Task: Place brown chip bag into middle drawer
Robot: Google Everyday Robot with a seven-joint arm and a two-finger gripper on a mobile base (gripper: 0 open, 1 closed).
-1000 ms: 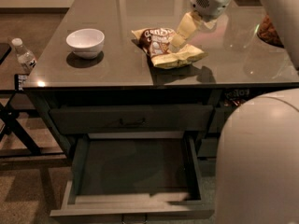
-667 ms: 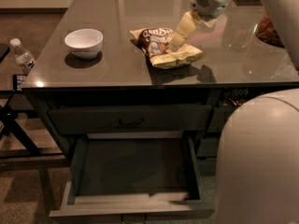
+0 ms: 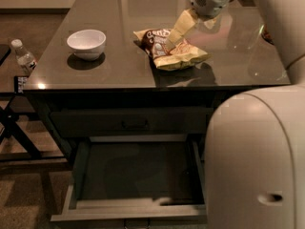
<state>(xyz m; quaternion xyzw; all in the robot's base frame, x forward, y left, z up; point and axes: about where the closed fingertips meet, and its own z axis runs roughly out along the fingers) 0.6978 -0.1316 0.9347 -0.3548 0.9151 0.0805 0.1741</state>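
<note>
The brown chip bag [image 3: 174, 50] lies flat on the dark table top [image 3: 119, 13], right of centre, pale yellow with a dark brown panel and white script. My gripper [image 3: 177, 32] comes down from the upper right and sits right over the bag's top, a little above it. The middle drawer [image 3: 138, 209] is pulled out below the table front, with an empty dark grey floor and lighter side walls.
A white bowl [image 3: 86, 43] stands on the table's left part. A closed drawer with a dark handle [image 3: 135, 124] sits above the open one. A water bottle [image 3: 24, 56] stands on a side stand at left. My pale body [image 3: 257, 161] fills the lower right.
My gripper has moved a little left, still above the bag. The bag, bowl and drawer have not moved.
</note>
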